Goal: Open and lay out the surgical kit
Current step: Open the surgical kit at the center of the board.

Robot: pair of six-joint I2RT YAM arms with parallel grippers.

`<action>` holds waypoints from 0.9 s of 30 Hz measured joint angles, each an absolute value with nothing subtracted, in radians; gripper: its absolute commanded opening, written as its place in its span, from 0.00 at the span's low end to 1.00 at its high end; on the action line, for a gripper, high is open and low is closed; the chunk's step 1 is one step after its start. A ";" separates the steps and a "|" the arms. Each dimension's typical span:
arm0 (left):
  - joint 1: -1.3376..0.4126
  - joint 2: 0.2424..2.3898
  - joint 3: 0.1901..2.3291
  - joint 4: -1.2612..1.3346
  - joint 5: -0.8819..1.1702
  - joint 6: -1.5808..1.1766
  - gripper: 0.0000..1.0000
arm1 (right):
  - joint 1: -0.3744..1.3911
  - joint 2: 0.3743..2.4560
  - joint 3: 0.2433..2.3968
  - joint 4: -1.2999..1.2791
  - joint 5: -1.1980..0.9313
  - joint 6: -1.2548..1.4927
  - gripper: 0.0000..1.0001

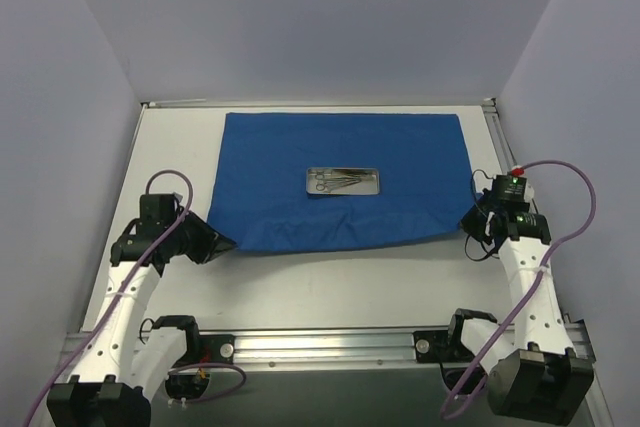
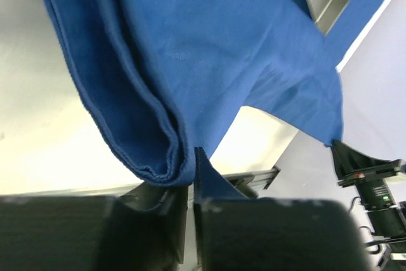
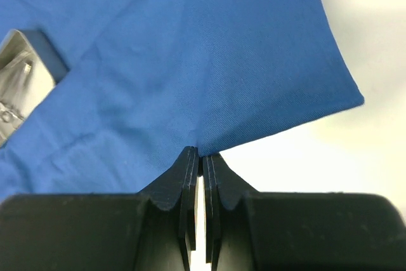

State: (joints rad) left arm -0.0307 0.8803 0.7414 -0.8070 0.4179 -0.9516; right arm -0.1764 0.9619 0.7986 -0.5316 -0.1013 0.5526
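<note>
Where the arms are bolted at the near edge, a metal rail [image 1: 330,347] runs across the front of the white table [image 1: 170,157]. Just beyond it each arm reaches forward to a near corner of the blue cloth wrap [image 1: 340,142].

The left gripper [image 1: 228,244] meets the near left corner. In the left wrist view its jaws stand almost together, and a folded, bunched hem of the cloth sits pinched at their tips. The fabric hangs in soft double folds just beside the fingers [image 2: 204,169].

The right gripper [image 1: 468,219] meets the near right corner. In its wrist view the jaws are pressed close, with only a thin slit between them, and they nip the cloth's edge, which rises to a small peak at the tips. The corner itself juts out free to one side of the grip.

Between the two grippers the near hem runs across the table with a slight sag. Past it the wrap lies spread as a large rectangle, mostly flat.

Near its middle rests a shallow metal tray [image 1: 342,191], its long side parallel to the hem. Thin silver ring-handled instruments [image 1: 335,180] lie inside it; I cannot tell them apart.

The cloth's far edge lies close to the table's back edge, and plain pale walls [image 1: 320,17] rise behind.
</note>
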 measured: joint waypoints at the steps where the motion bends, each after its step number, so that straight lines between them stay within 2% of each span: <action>1: -0.030 0.870 0.735 -0.824 0.420 -0.949 0.19 | -0.176 0.954 0.798 -0.552 -0.096 0.553 0.07; 2: -0.029 0.859 0.728 -0.844 0.424 -0.945 0.29 | -0.176 0.941 0.799 -0.572 -0.090 0.553 0.10; 3: -0.029 0.847 0.720 -0.863 0.429 -0.939 0.45 | -0.176 0.920 0.799 -0.593 -0.084 0.555 0.15; 4: -0.029 0.833 0.709 -0.885 0.440 -0.932 0.54 | -0.175 0.896 0.799 -0.617 -0.079 0.558 0.30; 6: -0.029 0.807 0.699 -0.933 0.463 -0.923 0.69 | -0.159 0.836 0.803 -0.667 -0.058 0.572 0.41; 8: -0.030 0.794 0.700 -0.981 0.476 -0.911 0.77 | -0.119 0.801 0.818 -0.714 -0.042 0.584 0.55; 9: -0.030 0.793 0.700 -1.002 0.478 -0.905 0.84 | -0.100 0.796 0.835 -0.740 -0.031 0.587 0.57; 10: -0.031 0.793 0.700 -1.019 0.478 -0.899 0.85 | -0.086 0.796 0.856 -0.762 -0.025 0.585 0.65; 14: -0.031 0.790 0.705 -1.054 0.469 -0.889 0.85 | -0.079 0.837 0.925 -0.788 -0.004 0.567 0.66; 22: -0.031 0.817 0.842 -1.020 0.402 -0.868 0.75 | -0.079 0.964 0.947 -0.702 -0.076 0.522 0.58; 27: -0.031 0.912 0.852 -0.886 0.434 -0.873 0.60 | -0.078 1.048 0.909 -0.525 -0.190 0.523 0.52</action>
